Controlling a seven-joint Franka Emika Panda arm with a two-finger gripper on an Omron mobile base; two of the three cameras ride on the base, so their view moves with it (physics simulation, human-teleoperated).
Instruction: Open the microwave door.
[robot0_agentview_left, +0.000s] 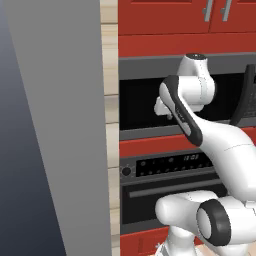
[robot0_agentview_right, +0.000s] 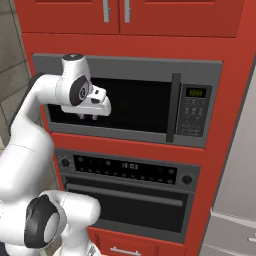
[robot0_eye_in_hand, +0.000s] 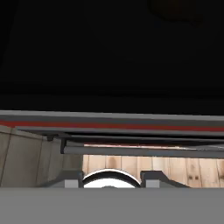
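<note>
The microwave (robot0_agentview_right: 127, 100) sits above the oven (robot0_agentview_right: 125, 192); the tool (robot0_agentview_right: 89, 116) seemingly hangs before the microwave door (robot0_agentview_right: 135, 105).

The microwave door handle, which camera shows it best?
The right base view: the whole handle stands unobstructed beside the control panel. The left base view catches it at the frame edge, partly behind the arm. The hand view faces dark door glass.

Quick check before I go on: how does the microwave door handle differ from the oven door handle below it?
The microwave door handle is a black bar standing vertical at the door's right edge; the oven door handle is a grey bar lying horizontal across its door's top. Both doors look shut. The gripper hangs before the microwave window, touching neither handle.
</note>
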